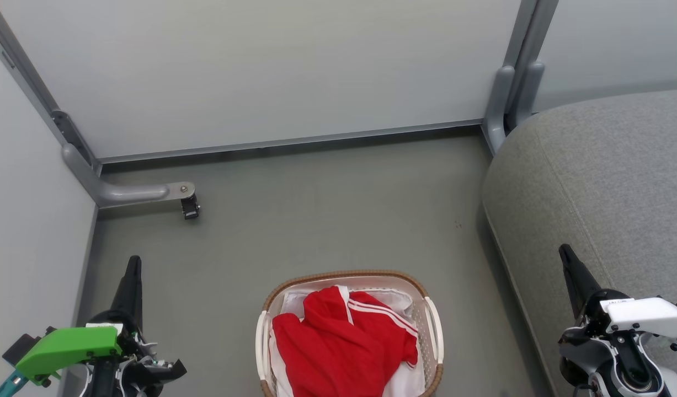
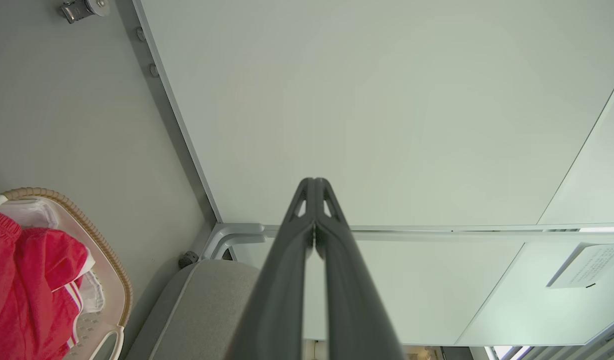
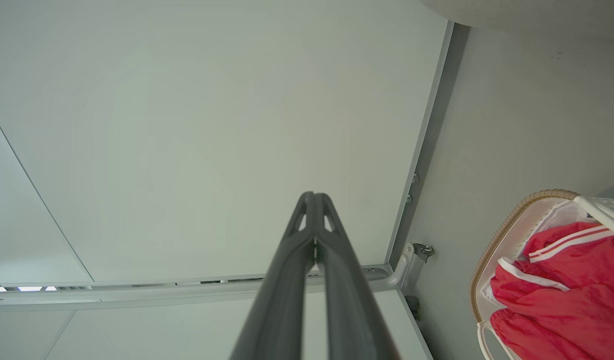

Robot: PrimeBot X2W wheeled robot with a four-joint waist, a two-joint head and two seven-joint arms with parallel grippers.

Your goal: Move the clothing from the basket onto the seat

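Crumpled red clothing (image 1: 338, 342) in oval perforated basket (image 1: 346, 274)

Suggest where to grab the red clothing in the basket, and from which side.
Pinch the raised bunched fold of the clothing beside its white stripes, coming straight down from above. The basket walls ring the pile, so a side approach looks blocked; the hump gives fabric to close on. The right gripper, nearer the seat, is shut; open it first.

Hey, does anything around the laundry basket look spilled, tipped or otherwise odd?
Nothing stands out. The oval white perforated plastic basket with its brown woven rim stands upright on the grey floor, and the crumpled bright-red, white-striped clothing lies inside it, none spilled over the visible rim.
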